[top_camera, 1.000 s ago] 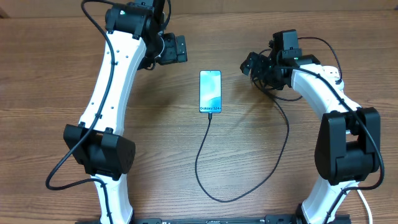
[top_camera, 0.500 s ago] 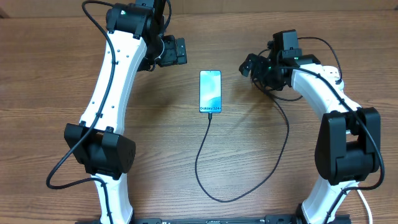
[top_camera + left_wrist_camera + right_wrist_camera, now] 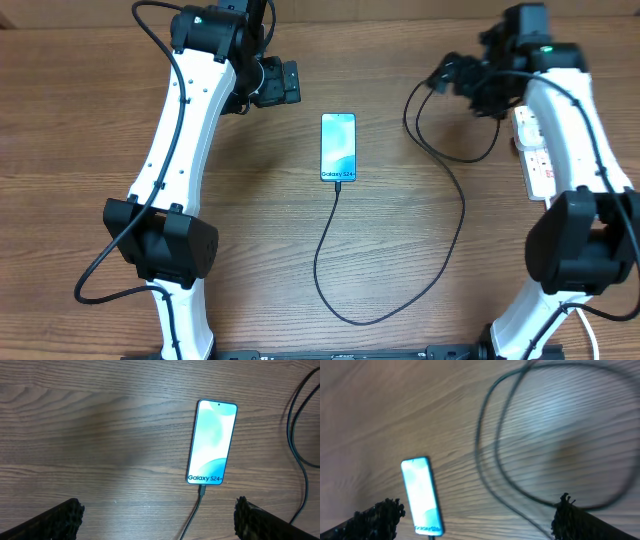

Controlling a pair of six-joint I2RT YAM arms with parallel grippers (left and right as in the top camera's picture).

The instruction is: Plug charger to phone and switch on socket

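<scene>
The phone [image 3: 338, 147] lies face up mid-table, screen lit blue [image 3: 212, 442] [image 3: 421, 495]. The charger's thin black cable [image 3: 330, 240] runs from the phone's bottom edge, where its tip [image 3: 201, 491] sits in the port. It loops toward the front edge and back up to the right. Its plug end is hidden under my right arm. The white socket strip [image 3: 537, 150] lies at the far right, partly covered by that arm. My left gripper [image 3: 290, 80] [image 3: 157, 510] hangs open left of the phone. My right gripper [image 3: 465, 78] [image 3: 477, 510] is open above the cable loops [image 3: 520, 460], holding nothing.
Both white arms reach in from the front edge, the left one [image 3: 175, 150] along the left side, the right one [image 3: 575, 130] over the strip. The slack cable lies wide across the wood between the phone and the right arm.
My right arm has swung from beside the phone up toward the back right, uncovering the socket strip. The cable loop near it has not moved. The left arm, phone and lower cable stay put.
</scene>
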